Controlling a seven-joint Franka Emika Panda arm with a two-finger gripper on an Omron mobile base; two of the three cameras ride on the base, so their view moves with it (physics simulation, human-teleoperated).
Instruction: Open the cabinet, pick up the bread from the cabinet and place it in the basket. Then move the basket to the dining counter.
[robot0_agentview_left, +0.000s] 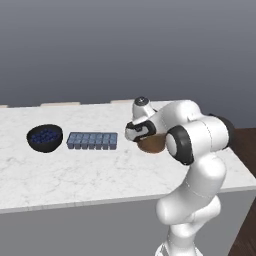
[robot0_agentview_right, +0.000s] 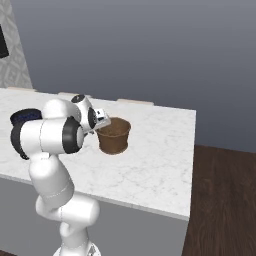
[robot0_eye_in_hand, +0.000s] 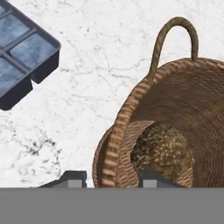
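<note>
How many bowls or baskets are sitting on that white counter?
2. A black bowl of blueberries stands near the counter's left end; a woven basket with bread inside stands by the gripper. The arm may hide others.

bread in basket on dining counter

The white marble bench carries a black bowl of blueberries, a dark ice tray just beside it, and the brown woven basket standing upright farther right.
</note>
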